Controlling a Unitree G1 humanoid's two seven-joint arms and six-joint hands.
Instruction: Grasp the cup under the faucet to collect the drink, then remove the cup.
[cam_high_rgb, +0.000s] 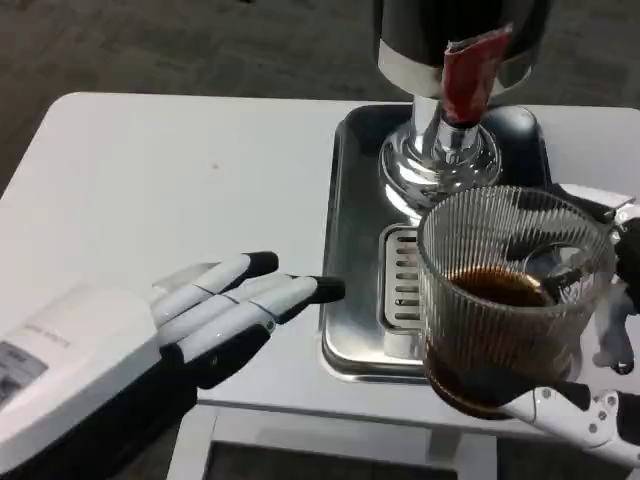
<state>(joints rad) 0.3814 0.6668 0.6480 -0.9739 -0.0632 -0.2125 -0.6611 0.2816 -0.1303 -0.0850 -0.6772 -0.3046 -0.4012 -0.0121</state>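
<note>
At centre right of my frame, the steel tray (350, 250) carried the dispenser (450, 90). My right hand (600, 330) gripped the ribbed glass cup (505, 300), part-filled with dark drink, lower right; my left hand (230, 310) lay spread, empty, lower left.

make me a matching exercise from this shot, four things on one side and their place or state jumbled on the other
Things:
1. cup
2. left hand
3. tap lever
4. metal tray

Descriptions:
A. red, hanging at the dispenser's front
B. ribbed clear glass, partly filled with dark drink, held by the right hand
C. fingers stretched out, holding nothing, over the white table
D. silver, lying under the dispenser base

Pairs: 1-B, 2-C, 3-A, 4-D
</note>
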